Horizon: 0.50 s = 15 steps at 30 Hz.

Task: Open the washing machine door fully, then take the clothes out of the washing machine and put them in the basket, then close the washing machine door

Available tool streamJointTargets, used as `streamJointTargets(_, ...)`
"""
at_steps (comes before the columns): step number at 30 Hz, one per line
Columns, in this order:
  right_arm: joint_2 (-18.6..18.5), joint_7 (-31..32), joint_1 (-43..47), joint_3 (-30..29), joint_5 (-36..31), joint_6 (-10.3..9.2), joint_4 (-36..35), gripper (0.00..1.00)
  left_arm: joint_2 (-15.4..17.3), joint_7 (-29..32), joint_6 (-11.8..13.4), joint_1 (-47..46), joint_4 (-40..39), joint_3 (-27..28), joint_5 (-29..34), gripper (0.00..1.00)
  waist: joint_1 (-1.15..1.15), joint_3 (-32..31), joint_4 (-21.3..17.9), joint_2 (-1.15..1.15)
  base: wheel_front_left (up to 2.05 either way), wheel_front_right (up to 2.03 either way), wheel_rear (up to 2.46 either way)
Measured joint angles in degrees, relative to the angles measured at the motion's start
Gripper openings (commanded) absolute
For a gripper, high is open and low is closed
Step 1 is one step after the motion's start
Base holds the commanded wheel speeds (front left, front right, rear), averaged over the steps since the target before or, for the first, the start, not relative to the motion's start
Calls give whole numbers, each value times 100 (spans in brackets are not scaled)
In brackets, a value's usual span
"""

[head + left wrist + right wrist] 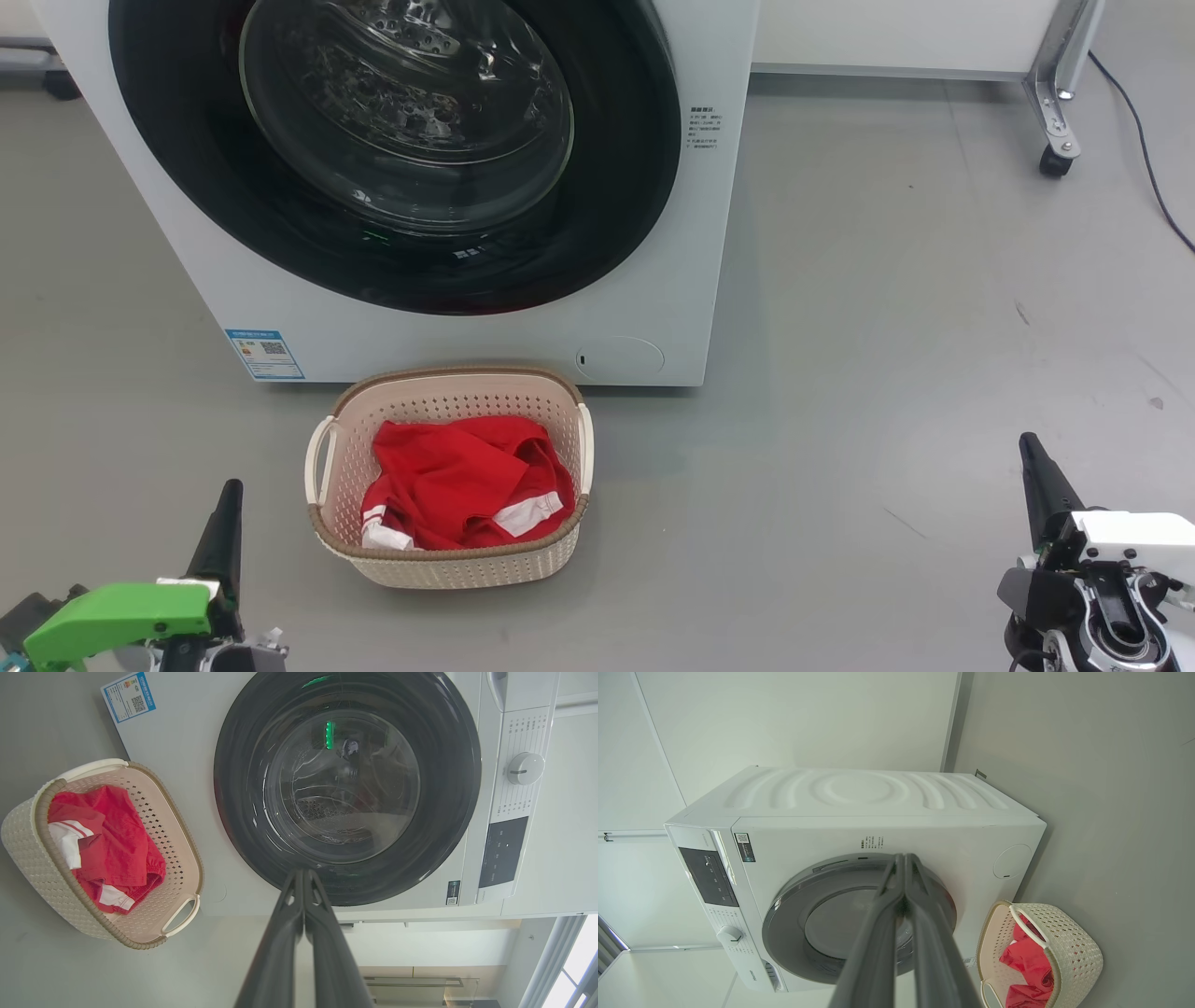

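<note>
Clothes (pixel 457 485) lie crumpled inside the basket (pixel 448 377) — red fabric with white bands showing at the near edge, all of it below the brown rim. In the head view I see the basket standing on the grey floor (pixel 859 373), just in front of the washing machine (pixel 653 308) and below the lower edge of the washing machine door (pixel 616 187). That door sits closed against the white front, with the steel drum visible through its glass bowl. A blue sticker (pixel 264 354) marks the machine's lower left corner in that view. Both arms are well apart from the basket: the left fingers (pixel 224 532) at my lower left, the right fingers (pixel 1041 485) at my lower right, tips pointing towards the machine. Each wrist view looks along its own pair — both pairs are pressed together, tip to tip, with nothing between them. In the left wrist view I also pick out the control dial (pixel 525 768) on the panel beside the door.
</note>
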Motion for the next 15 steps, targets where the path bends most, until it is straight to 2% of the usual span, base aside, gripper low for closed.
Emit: streamJointTargets(15,0,0,0,0,1,0,0,0,0,0,0,-3,-1,5,0,0,0,1,1,0,0,0,0)
